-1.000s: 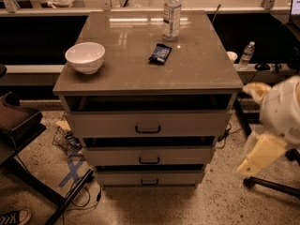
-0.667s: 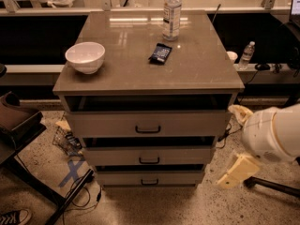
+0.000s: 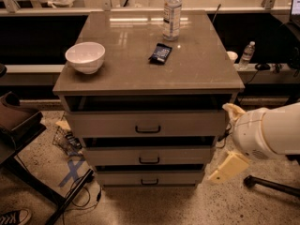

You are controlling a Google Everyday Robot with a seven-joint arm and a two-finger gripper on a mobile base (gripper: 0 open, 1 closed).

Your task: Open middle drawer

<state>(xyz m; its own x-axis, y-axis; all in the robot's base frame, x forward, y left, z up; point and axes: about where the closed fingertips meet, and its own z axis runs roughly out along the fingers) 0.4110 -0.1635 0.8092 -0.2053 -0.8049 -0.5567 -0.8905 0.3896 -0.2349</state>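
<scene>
The middle drawer [image 3: 149,155] is the second of three grey-beige fronts in the cabinet, with a small dark bar handle [image 3: 149,161]. It looks pushed in, level with the bottom drawer [image 3: 150,177]. The taller top drawer [image 3: 148,123] sits above it. My gripper [image 3: 222,142] is at the cabinet's right side, on a white arm [image 3: 267,132]. Its upper finger [image 3: 233,111] is level with the top drawer and its lower finger [image 3: 228,168] is by the bottom drawer. The fingers are spread wide and hold nothing. The gripper is well to the right of the handle.
On the cabinet top stand a white bowl [image 3: 85,56], a water bottle [image 3: 172,12] and a dark packet [image 3: 160,53]. A small bottle [image 3: 247,54] stands on the ledge at the right. A black stand [image 3: 18,121] and cables [image 3: 77,191] are at the left, and a chair leg [image 3: 272,184] at the right.
My arm and gripper have moved left and down from the right edge of the view, closer to the cabinet's right side. The drawers have not moved.
</scene>
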